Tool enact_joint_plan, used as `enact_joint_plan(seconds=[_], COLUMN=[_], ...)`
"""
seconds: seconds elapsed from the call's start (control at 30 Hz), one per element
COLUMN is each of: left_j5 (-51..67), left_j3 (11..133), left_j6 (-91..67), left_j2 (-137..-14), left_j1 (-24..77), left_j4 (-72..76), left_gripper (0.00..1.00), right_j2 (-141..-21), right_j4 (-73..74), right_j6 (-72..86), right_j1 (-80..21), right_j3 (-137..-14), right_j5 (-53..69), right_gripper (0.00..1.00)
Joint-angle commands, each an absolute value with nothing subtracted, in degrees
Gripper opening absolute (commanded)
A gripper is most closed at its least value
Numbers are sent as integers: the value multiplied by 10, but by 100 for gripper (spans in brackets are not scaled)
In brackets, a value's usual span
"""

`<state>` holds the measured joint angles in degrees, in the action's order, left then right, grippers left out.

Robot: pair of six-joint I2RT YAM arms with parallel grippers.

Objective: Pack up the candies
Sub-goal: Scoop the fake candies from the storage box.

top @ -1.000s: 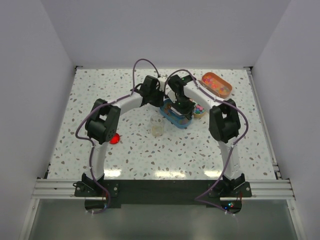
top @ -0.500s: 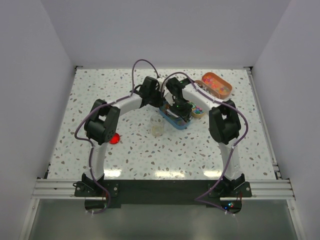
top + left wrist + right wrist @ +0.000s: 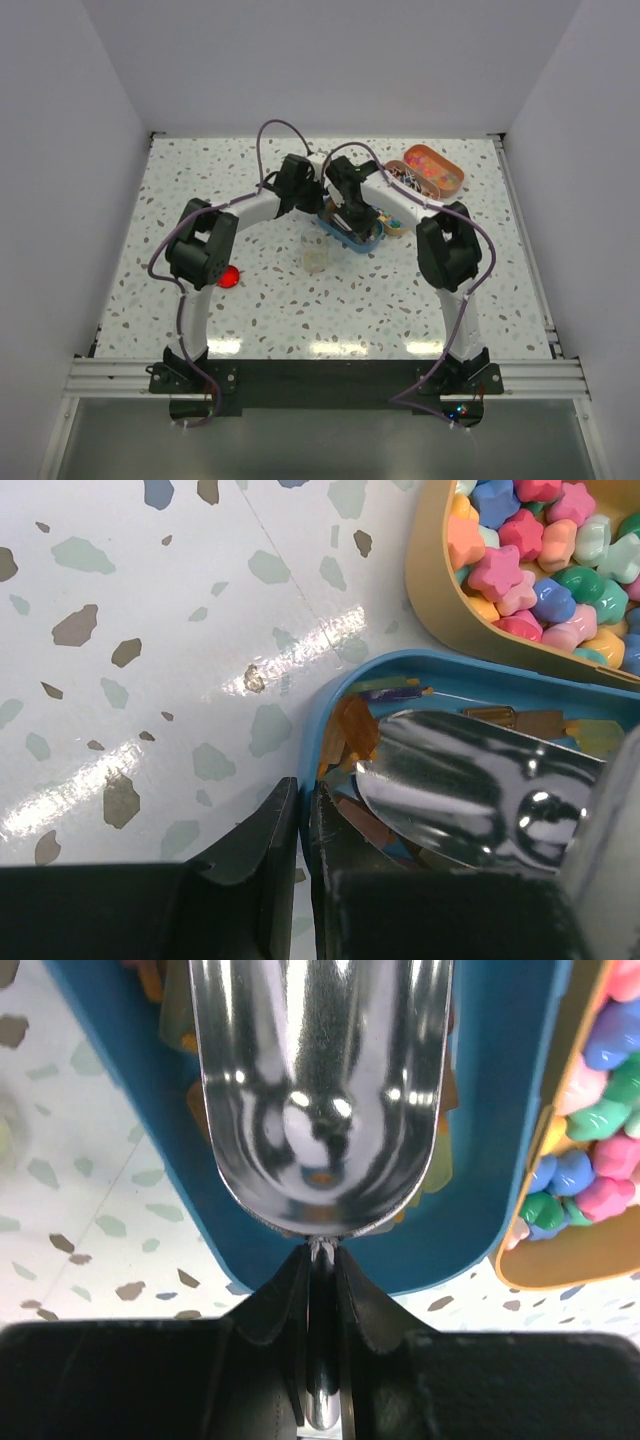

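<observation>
One scoop [image 3: 320, 1080], blue tin [image 3: 492, 1140], right hand [image 3: 320, 1250] leftward

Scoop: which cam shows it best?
Right wrist: the scoop bowl fills the frame, its handle pinched in the right gripper, above the blue tin. Left wrist catches only part of the bowl. Top external: the arms hide it.

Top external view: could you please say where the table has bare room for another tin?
Bare: the table's far-left corner beyond the left arm, and its near strip in front of the clear cup. Crowded: the centre, where the left fingers clamp the blue tin and the right fingers hold the scoop beside the beige tin.
</observation>
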<state>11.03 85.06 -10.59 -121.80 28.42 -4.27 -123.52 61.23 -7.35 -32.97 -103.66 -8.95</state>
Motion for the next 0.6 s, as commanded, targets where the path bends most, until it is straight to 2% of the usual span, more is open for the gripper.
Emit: enact_joint_plan(seconds=[0.0,0.27,0.43,0.57], left_j5=[188,202,194,174], left_j3=[846,838,839,849], left_j6=[-109,-113,-109,-97], left_j2=[-1160,-1151,-1149,-1150], left_j1=[316,316,316,315], left_j4=[-10,11,5,1], left_gripper=[0,0,0,0], right_j2=[-1198,-1179,-1159,-1157], right_j4=[456,399,352,381], right_j6=[16,33,-45,-107], right_j1=[-325,-323,-323,-324], right_j3=[-1020,-980,-936,-918], right_j5=[-114,-76,-16,-18], right_gripper=[0,0,0,0])
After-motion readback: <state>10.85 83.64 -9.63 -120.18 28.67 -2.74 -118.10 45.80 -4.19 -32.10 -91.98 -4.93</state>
